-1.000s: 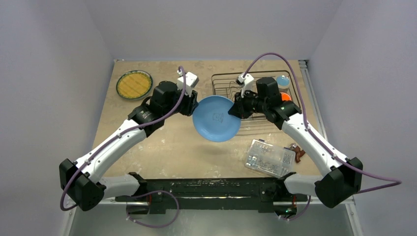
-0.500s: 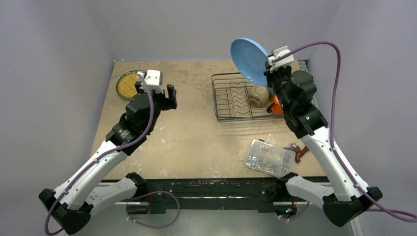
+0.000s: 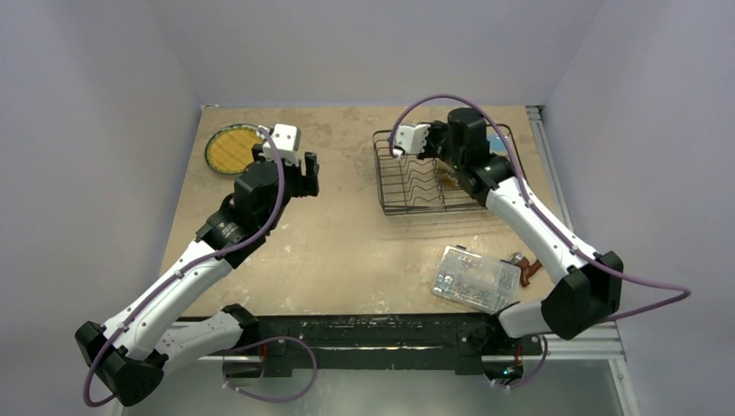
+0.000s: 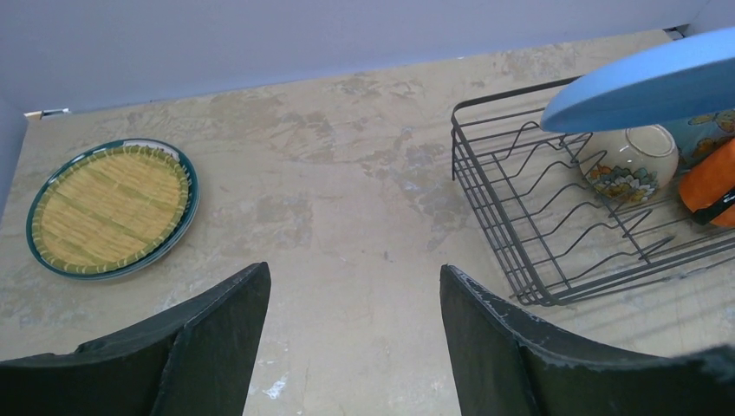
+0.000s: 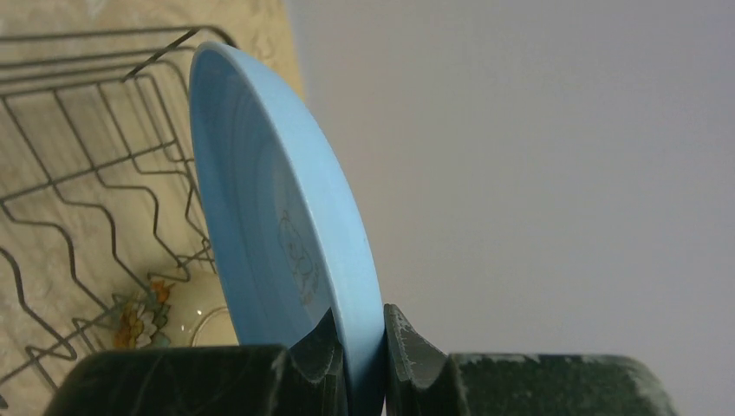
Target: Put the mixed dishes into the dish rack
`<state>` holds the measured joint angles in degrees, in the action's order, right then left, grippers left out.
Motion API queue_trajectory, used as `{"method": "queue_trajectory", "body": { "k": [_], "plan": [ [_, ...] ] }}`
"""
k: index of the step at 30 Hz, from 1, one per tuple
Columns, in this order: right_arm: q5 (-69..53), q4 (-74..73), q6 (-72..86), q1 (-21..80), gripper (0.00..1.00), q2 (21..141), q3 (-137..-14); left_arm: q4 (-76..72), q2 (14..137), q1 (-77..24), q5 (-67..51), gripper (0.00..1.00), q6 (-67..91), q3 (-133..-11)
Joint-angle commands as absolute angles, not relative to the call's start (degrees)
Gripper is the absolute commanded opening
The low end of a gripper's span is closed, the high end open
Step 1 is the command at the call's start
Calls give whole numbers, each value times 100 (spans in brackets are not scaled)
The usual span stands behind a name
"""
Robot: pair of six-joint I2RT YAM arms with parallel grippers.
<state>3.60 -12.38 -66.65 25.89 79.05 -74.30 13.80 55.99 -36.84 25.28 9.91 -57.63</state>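
My right gripper (image 5: 364, 334) is shut on the rim of the blue plate (image 5: 277, 217) and holds it on edge above the black wire dish rack (image 5: 95, 156). In the top view the right gripper (image 3: 431, 149) hangs over the rack (image 3: 416, 186), and the arm hides the plate. The left wrist view shows the plate (image 4: 641, 82) over the rack (image 4: 537, 225), which holds a white flowered bowl (image 4: 628, 160), an orange cup (image 4: 711, 178) and a light-blue mug (image 4: 706, 130). My left gripper (image 4: 354, 269) is open and empty, between the rack and the yellow dark-rimmed plate (image 3: 234, 149).
A clear plastic box (image 3: 477, 277) of small parts lies at the front right, with a small reddish-brown object (image 3: 527, 264) beside it. Walls close the table at the back and on both sides. The yellow plate also shows in the left wrist view (image 4: 113, 208).
The left gripper let go of the blue plate and drew back left. The right arm lifted the plate high, then brought it down over the rack.
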Motion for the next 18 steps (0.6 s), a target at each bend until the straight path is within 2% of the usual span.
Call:
{"method": "queue_trajectory", "body": {
  "k": [1, 4, 18],
  "plan": [
    [552, -1368, -8081, 2600, 0, 8039, -7530, 1118, 5624, -3695, 2347, 70, 1078, -5799],
    [1019, -1173, -8251, 2600, 0, 8287, -7414, 1137, 5743, -3692, 2306, 70, 1089, -5824],
    [1185, -676, -7923, 2631, 0, 8796, -7604, 1218, 5919, -3695, 2222, 70, 1081, -5917]
  ]
}}
